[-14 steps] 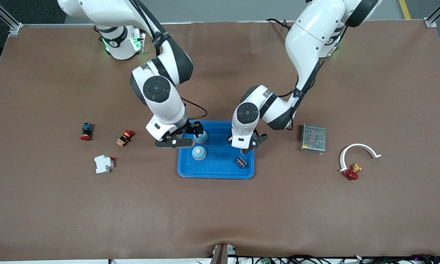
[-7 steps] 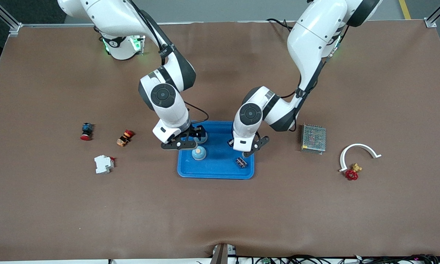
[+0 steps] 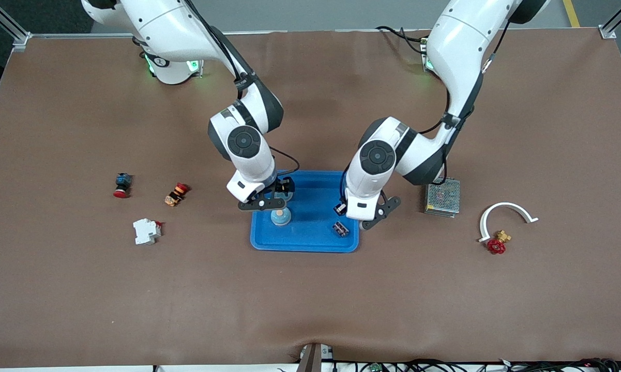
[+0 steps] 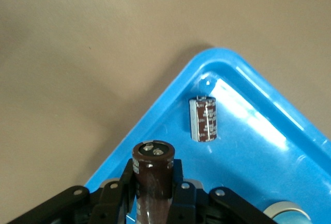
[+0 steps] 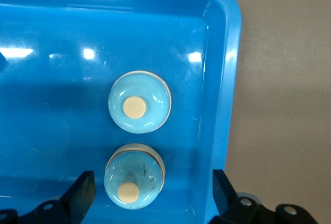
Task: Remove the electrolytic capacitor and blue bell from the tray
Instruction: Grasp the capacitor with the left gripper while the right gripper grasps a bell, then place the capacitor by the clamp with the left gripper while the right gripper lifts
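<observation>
A blue tray lies mid-table. Two light blue bells stand in it: one nearer the front camera, one partly under my right gripper. In the right wrist view that gripper is open, with its fingers apart on either side of one bell, beside the other bell. My left gripper is shut on a brown capacitor over the tray's corner. A second capacitor lies flat in the tray and also shows in the left wrist view.
Toward the right arm's end lie a red and blue push button, an orange and red button and a white breaker. Toward the left arm's end lie a metal mesh box, a white curved piece and a red valve.
Both arms shifted toward the left arm's end of the table. The left gripper carried the capacitor closer to the tray's edge and the lying capacitor. The right gripper stayed open by the bell.
</observation>
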